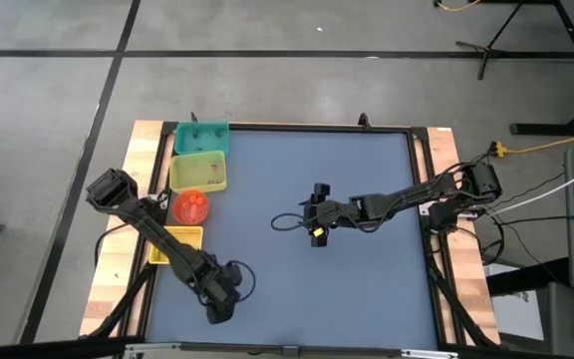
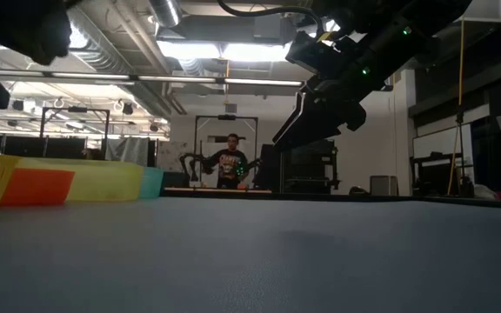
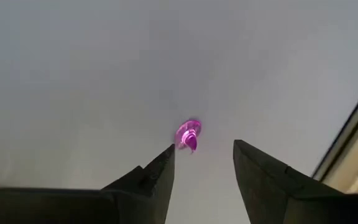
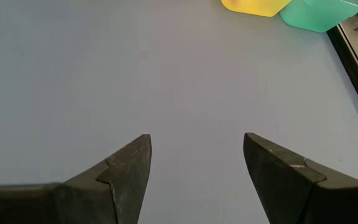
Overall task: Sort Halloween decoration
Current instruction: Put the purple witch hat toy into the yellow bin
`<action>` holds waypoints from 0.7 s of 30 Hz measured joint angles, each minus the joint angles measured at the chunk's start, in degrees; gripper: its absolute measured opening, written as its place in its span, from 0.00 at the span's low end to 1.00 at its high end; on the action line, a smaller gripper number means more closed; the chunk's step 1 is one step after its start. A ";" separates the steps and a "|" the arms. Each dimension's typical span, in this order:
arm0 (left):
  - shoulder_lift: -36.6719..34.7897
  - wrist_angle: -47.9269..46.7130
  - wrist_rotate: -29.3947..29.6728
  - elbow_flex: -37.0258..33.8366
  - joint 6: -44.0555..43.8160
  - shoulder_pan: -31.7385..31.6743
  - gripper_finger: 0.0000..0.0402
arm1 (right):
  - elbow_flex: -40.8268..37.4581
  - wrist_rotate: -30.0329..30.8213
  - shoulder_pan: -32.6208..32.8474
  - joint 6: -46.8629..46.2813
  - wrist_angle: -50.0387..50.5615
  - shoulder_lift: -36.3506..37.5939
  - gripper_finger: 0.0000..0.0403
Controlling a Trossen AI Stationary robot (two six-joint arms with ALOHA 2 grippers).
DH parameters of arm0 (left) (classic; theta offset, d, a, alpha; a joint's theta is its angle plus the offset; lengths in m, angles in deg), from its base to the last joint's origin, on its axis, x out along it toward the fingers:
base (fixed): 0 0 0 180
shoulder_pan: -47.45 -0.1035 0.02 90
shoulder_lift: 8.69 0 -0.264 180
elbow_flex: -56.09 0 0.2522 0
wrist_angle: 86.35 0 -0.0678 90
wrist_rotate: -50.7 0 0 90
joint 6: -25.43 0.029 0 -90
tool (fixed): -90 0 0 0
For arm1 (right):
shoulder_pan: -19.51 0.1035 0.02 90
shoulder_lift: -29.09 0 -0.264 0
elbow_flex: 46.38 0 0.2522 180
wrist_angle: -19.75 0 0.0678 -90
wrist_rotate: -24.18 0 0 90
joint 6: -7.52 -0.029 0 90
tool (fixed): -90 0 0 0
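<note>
A small purple Halloween decoration lies on the blue-grey mat. It sits just past the tip of one finger of my left gripper, not between the fingers. That gripper points down near the table's front edge, left of centre, and is open. My right gripper hangs open above the middle of the mat with nothing between its fingers. In the low view it shows high up.
Along the mat's left edge stand a teal bin, a yellow bin, a round red bin and a yellow mesh bin. A raised frame borders the mat. A person stands in the room beyond.
</note>
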 joint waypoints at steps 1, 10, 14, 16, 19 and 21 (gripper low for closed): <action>0.00 0.00 1.21 0.01 0.00 0.56 0.37 | 0.00 0.00 0.01 0.00 0.00 0.00 0.63; 0.35 0.30 7.84 -0.79 0.00 4.17 0.37 | 0.00 0.00 0.01 0.00 0.00 0.00 0.63; 0.39 1.21 8.25 -2.23 0.00 4.78 0.37 | 0.00 0.00 0.00 0.00 0.00 0.00 0.63; 0.39 1.34 8.30 -2.56 1.10 4.90 0.37 | 0.00 0.00 0.01 0.00 0.00 0.00 0.63; 0.39 1.53 8.38 -2.84 4.02 4.88 0.37 | 0.00 0.00 0.01 0.00 0.00 0.00 0.63; 0.39 1.52 8.54 -2.90 5.46 4.87 0.37 | 0.00 0.00 0.02 0.00 0.00 0.00 0.63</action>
